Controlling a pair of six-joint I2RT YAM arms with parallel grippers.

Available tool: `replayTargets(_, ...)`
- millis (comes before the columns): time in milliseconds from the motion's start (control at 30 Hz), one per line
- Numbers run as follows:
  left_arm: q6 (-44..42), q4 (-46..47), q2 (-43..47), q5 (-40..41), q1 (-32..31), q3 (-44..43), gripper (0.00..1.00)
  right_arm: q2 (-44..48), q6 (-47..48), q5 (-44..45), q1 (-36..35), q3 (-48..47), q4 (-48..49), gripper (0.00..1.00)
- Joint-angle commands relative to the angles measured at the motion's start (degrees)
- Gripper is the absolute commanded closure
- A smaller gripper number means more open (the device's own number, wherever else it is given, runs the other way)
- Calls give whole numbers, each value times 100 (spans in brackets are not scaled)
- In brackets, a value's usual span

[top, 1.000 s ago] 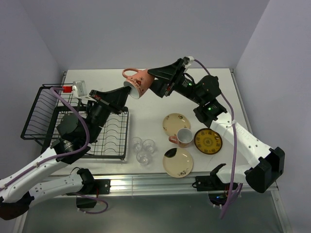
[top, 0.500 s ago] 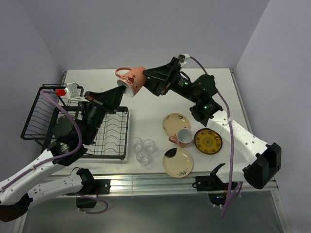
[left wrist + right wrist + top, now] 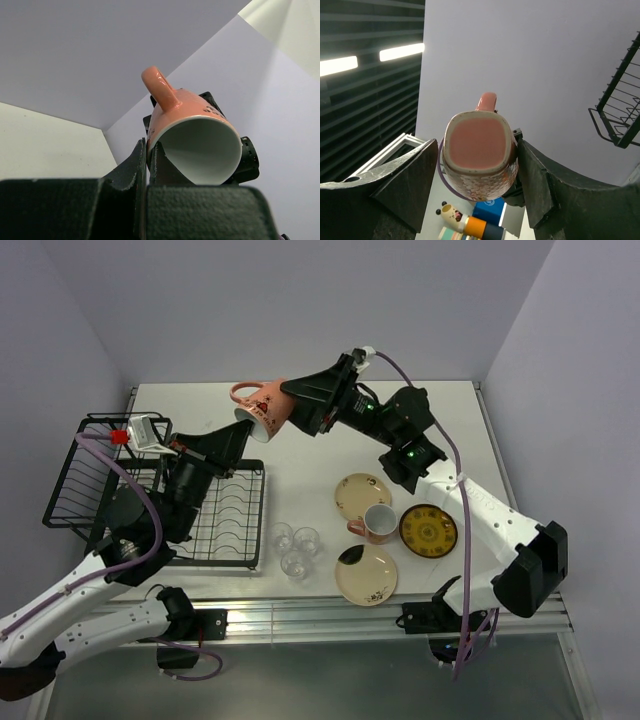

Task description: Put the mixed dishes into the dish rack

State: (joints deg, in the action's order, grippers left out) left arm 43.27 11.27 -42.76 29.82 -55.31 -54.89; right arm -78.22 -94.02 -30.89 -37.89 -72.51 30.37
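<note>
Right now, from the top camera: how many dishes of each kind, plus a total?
pink mugs: 2
cream floral plates: 2
yellow-and-dark plate: 1
clear glasses: 3
total: 8

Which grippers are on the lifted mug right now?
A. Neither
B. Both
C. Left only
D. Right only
B: the right gripper has a finger on each side of the mug, near its base, and the left gripper is pinched on its rim.
</note>
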Motion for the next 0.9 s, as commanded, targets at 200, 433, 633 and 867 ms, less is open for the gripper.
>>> replayTargets(200, 200, 69, 137, -100, -6, 119, 100, -212, -3, -74, -315, -571, 470, 32)
replayTargets(433, 331, -247, 321, 129, -6, 146, 100, -220, -46, -144, -430, -518, 646, 100)
replayTargets(633, 568, -880, 470, 558, -6, 31, 37, -124, 120, -127, -447, -466, 496, 100)
replayTargets(867, 876, -1951, 699, 893, -6, -144, 5, -255, 234, -224, -342, -483, 356, 100)
